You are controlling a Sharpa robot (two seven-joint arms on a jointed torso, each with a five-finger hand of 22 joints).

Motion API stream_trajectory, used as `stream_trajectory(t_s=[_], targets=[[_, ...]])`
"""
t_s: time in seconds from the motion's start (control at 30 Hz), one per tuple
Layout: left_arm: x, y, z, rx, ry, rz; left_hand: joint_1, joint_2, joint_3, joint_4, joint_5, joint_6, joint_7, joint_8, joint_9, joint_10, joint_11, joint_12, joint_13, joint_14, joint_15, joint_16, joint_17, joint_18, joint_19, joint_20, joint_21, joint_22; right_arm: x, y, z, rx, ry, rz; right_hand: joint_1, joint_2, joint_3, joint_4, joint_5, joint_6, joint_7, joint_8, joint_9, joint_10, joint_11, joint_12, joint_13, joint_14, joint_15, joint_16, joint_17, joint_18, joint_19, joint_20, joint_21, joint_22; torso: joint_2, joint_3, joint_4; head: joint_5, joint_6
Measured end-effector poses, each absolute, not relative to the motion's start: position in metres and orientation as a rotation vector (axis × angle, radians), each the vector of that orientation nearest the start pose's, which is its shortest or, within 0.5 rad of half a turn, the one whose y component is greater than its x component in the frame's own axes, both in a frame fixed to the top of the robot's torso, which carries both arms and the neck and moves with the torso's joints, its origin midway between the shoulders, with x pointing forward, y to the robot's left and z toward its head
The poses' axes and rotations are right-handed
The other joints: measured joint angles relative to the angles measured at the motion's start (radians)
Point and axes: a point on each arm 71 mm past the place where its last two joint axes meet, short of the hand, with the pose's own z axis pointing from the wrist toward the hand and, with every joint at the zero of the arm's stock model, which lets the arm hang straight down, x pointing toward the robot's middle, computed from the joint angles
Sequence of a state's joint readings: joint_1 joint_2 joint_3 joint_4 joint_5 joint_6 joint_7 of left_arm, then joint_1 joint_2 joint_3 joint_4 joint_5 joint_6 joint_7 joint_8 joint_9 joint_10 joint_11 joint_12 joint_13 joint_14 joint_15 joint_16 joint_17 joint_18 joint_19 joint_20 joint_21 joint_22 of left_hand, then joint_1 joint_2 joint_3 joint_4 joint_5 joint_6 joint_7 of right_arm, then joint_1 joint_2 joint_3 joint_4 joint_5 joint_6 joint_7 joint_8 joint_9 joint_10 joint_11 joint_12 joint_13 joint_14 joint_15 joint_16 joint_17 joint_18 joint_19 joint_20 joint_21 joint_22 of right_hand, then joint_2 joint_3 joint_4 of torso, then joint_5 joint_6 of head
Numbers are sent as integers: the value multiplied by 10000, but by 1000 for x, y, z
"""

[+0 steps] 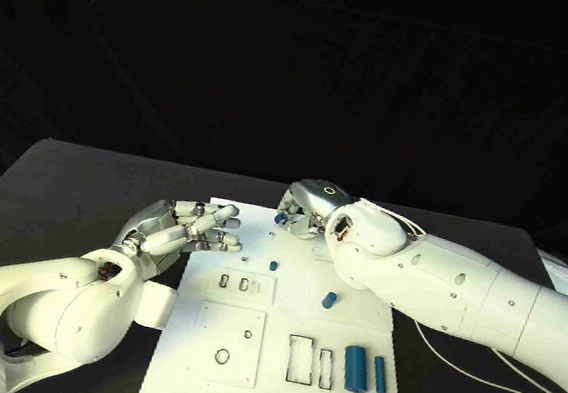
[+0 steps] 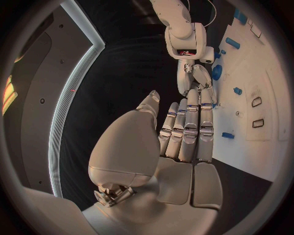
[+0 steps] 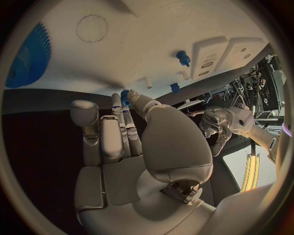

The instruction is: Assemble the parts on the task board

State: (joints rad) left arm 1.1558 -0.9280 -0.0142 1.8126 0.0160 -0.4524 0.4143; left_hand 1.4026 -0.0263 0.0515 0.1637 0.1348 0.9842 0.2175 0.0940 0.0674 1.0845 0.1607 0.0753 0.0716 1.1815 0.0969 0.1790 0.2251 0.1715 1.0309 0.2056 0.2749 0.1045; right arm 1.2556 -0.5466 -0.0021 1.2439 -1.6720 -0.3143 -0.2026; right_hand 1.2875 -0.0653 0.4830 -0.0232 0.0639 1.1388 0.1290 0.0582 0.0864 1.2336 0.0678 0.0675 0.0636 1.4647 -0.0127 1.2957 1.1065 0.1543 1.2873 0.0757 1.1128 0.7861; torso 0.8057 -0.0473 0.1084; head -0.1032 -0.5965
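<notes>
The white task board point(image 1: 196, 385) lies in the middle of the black table. My right hand point(image 1: 308, 211) is at the board's far edge and pinches a small blue part point(image 3: 125, 97) between thumb and finger; the same part shows at its fingertips point(image 1: 282, 219). A blue toothed wheel point(image 3: 27, 54) stands close by on the board. My left hand point(image 1: 192, 228) hovers over the board's left edge with its fingers point(image 2: 186, 132) stretched out, holding nothing. Two small blue parts point(image 1: 273, 265) point(image 1: 329, 299) lie mid-board. Two blue cylinders point(image 1: 355, 368) lie near the front right.
The white block point(image 1: 157, 306) by the board's left side is the camera housing on my left wrist. Cables point(image 1: 468, 368) trail over the table to the right of the board. Rectangular slots point(image 1: 305, 360) and round holes point(image 1: 222, 357) mark the board's near half.
</notes>
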Motion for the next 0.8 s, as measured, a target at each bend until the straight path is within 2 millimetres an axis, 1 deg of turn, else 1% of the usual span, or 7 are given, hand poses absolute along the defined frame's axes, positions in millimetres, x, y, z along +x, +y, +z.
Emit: stream_trajectory(t_s=[0.13, 0.23, 0.37, 0.47, 0.6, 0.7, 0.8], targets=[[429, 175, -164, -11490, 14248, -16266, 0, 0, 2, -2, 0, 0, 0, 0, 0, 0, 0, 0, 0, 0, 0, -19, 9, 0, 0, 0, 0, 0, 546, -126, -156, -2886, 15228, 4752, -146, -146, -51, 52, 60, -102, 94, 77, 31, -168, 93, -41, -3, 0, 0, 0, -14, 0, -84, 84, 26, -60, 8, -4, 8, -3, -11], [429, 175, -164, -11491, 14259, -16272, 0, 0, 2, -2, 0, 0, 0, 0, 0, 0, 0, 0, 0, 0, 0, -19, 9, 1, 0, 0, 0, 0, 547, -126, -158, -2889, 15326, 4708, -388, -395, -218, 207, 234, -735, 251, 69, -123, -748, 217, -42, -15, 6, 149, 0, -167, 2, -235, 235, -77, -250, 11, -5, 17, -3, -20], [429, 175, -165, -11498, 14270, -16267, 0, 0, 2, -2, 0, 0, 0, 0, 0, 0, 0, 0, 0, 0, 0, -19, 9, -1, 0, 0, 0, -3, 548, -126, -159, -2855, 15362, 4689, -315, -670, -616, 200, 234, -1376, 337, 49, -214, -1321, 342, -42, -14, 1, 220, -116, -387, 1, -374, 374, -171, -443, 14, -5, 22, 34, -32], [429, 175, -165, -11503, 14275, -16257, 0, 0, 2, -1, 0, 0, 0, 0, 0, 0, 0, 0, 0, 0, 0, -19, 8, 0, 0, 0, 0, -8, 547, -127, -159, -2815, 15334, 4700, -252, -732, -809, 185, 234, -1508, 362, 49, -214, -1575, 386, -42, -14, 1, 220, -159, -474, 1, -410, 410, -172, -504, 19, -5, 17, 43, -31], [430, 176, -165, -11511, 14278, -16239, 0, 0, 1, -1, 0, 0, 0, 0, 0, 0, 0, 0, 0, 0, 0, -18, 8, -1, 0, 0, 0, -8, 544, -132, -157, -2756, 15237, 4788, -216, -697, -900, 149, 316, -1518, 373, 49, -210, -1661, 405, -42, -14, 36, 254, -177, -556, 1, -410, 410, -172, -519, 24, -3, 6, 48, -6], [430, 176, -165, -11518, 14281, -16222, 0, 0, -1, 2, 0, 0, 0, 0, 0, 0, 0, 0, 0, 0, 0, -19, 17, 0, 0, 0, 0, -8, 538, -141, -154, -2687, 15150, 4889, -101, -581, -913, 137, 388, -1516, 376, 49, -184, -1624, 393, 24, 1, 36, 255, -177, -572, 1, -410, 410, -173, -471, 27, 6, 6, 28, 4], [430, 178, -165, -11530, 14273, -16187, 0, 0, -1, 2, 0, 0, 0, 0, 0, 0, 0, 0, 0, 0, 0, -18, 17, -1, 0, 0, 0, -8, 529, -156, -150, -2531, 15105, 4946, -92, -572, -954, 179, 442, -1430, 398, 49, -179, -1461, 386, 69, 11, 36, 254, -177, -585, 1, -410, 410, -172, -489, 31, 9, -4, 15, 12]])
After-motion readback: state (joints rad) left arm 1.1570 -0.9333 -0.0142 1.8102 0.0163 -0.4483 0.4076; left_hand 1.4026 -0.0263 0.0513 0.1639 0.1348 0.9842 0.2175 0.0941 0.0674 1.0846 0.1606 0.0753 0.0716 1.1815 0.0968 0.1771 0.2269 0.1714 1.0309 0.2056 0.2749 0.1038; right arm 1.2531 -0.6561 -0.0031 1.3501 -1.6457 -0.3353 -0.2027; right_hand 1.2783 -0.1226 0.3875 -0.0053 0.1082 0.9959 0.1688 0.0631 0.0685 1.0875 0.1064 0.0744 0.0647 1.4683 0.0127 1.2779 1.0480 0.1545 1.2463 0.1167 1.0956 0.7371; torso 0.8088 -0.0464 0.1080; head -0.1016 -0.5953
